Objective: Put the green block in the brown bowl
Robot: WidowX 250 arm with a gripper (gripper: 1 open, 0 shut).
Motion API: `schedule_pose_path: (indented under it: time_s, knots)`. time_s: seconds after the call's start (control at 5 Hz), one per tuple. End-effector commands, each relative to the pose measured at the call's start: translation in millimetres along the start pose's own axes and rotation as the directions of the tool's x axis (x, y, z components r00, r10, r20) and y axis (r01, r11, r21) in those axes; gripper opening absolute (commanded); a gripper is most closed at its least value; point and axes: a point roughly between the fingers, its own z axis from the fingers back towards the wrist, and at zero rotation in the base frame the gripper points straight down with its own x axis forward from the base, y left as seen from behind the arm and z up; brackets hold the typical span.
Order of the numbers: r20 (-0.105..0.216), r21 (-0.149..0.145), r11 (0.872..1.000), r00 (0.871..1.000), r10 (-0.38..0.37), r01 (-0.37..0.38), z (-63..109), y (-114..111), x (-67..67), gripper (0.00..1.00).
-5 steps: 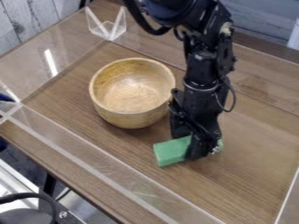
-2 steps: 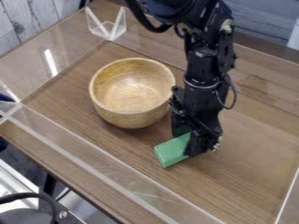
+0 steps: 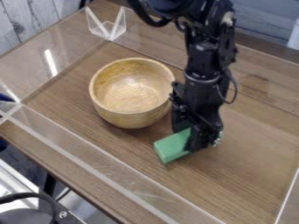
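Observation:
The green block (image 3: pixel 174 147) is held just above the wooden table just right of and in front of the brown bowl (image 3: pixel 131 90). My gripper (image 3: pixel 200 137) points straight down at the block's far end. Its black fingers (image 3: pixel 214 140) stand on either side of that end and look shut on it. The near end of the block sticks out toward the camera and seems to hang just above the table. The bowl is upright and holds nothing, about a block's width from the gripper.
A low clear acrylic wall (image 3: pixel 70 153) runs along the table's front and left edges. A clear plastic stand (image 3: pixel 107 24) sits at the back left. The black arm (image 3: pixel 198 35) rises behind the gripper, right of the bowl.
The arm and gripper have risen slightly with the block. The block has tilted and risen with the gripper.

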Motion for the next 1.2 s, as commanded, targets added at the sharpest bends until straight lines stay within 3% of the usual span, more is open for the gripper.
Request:
schedule_pose_path:
  time_s: [0.0,0.4,0.6,1.0]
  knots:
    - [0.078,0.03,0.999,0.997,0.012,-0.014,29.0,7.8,9.9,0.0]
    - [0.091,0.038,0.999,0.995,0.032,-0.035,43.1,14.3,9.0,0.0]
    - [0.11,0.057,0.996,0.992,0.06,-0.067,60.0,25.7,8.9,0.0]
    - [0.126,0.08,0.977,0.974,0.186,-0.196,82.0,78.9,-2.5,0.0]
